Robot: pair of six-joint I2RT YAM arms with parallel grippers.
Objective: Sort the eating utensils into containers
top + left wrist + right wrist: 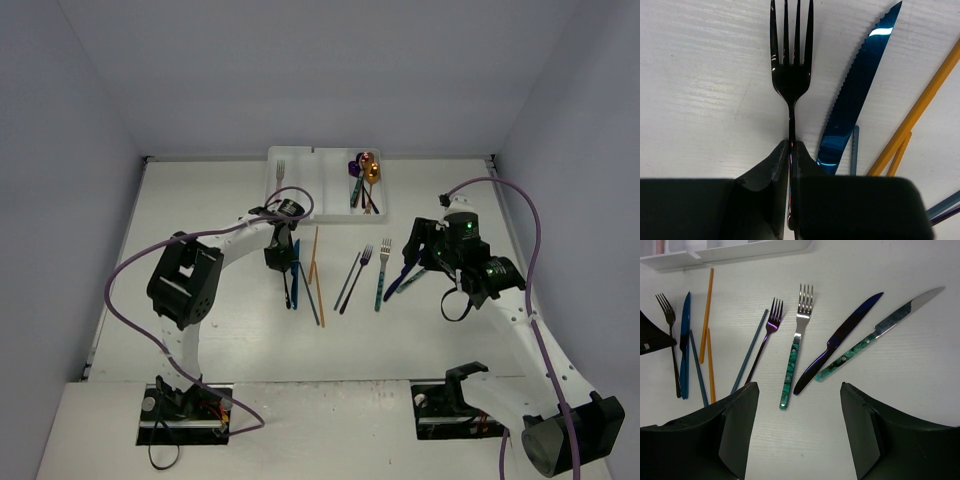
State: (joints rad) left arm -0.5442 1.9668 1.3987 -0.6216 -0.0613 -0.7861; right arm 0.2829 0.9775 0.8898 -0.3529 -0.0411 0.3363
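Observation:
My left gripper [277,256] is shut on the handle of a black fork [791,75], low over the table; its fingertips [791,145] pinch the thin stem. A blue knife [860,90] and orange chopsticks [920,107] lie just to its right. My right gripper [797,430] is open and empty above the table, near the handle ends of a teal-handled fork [795,360], a purple knife [840,347] and a teal-handled knife [875,337]. A purple fork [767,335] and a blue-grey chopstick [749,352] lie to the left. The white tray [290,200] holds a silver fork [281,172] and several spoons [365,170].
The tray stands at the back centre against the far wall; its front edge shows in the right wrist view [740,250]. The loose utensils lie in a row between the two grippers. Purple cables loop over both arms. Grey walls close in the table's left, right and back.

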